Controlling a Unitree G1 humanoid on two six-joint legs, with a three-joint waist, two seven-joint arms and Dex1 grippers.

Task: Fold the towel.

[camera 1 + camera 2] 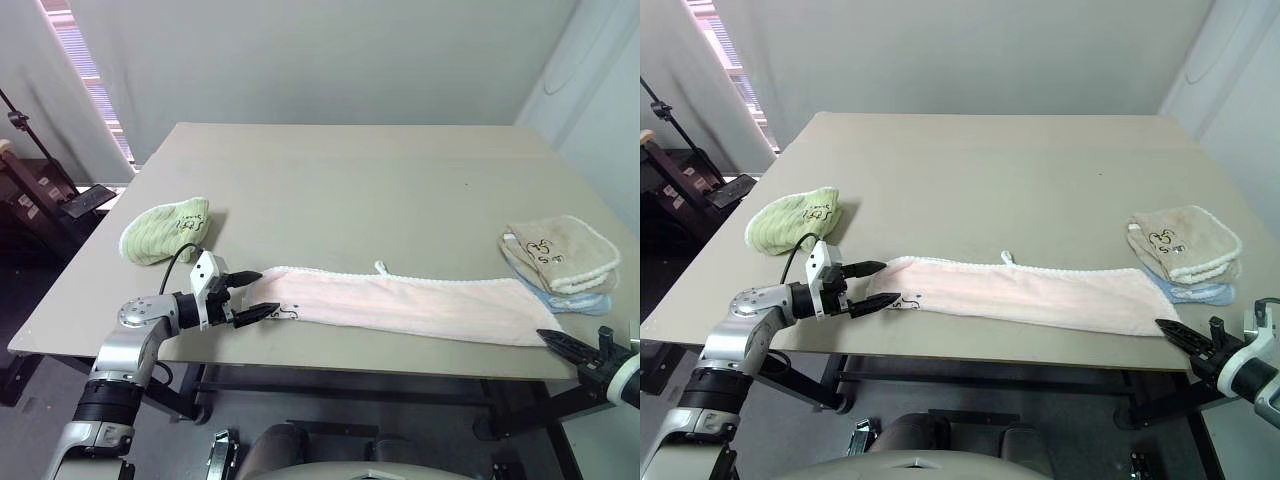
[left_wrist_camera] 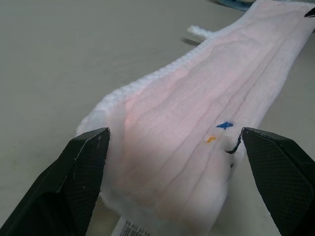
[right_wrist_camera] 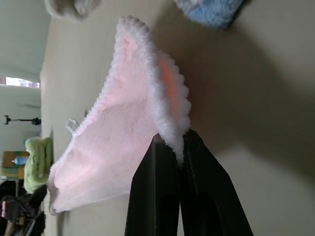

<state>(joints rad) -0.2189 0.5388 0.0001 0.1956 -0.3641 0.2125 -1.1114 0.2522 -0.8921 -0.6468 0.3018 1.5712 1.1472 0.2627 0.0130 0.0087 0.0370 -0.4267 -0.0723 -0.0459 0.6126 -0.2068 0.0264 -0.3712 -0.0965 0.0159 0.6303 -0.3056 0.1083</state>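
Beige table (image 1: 330, 170) | 1 pink towel (image 1: 400, 305) lower centre | left gripper (image 1: 252, 293) jaws apart around its end | right gripper (image 3: 173, 147) clamped on towel edge | 1 green towel (image 1: 165, 231) left | 1 beige towel (image 1: 560, 250) right

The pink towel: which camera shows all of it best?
The left eye view: the whole towel lies stretched along the table's near edge. The right eye view shows the same. The wrist views look along it from one end each, the right gripper pinching its corner.
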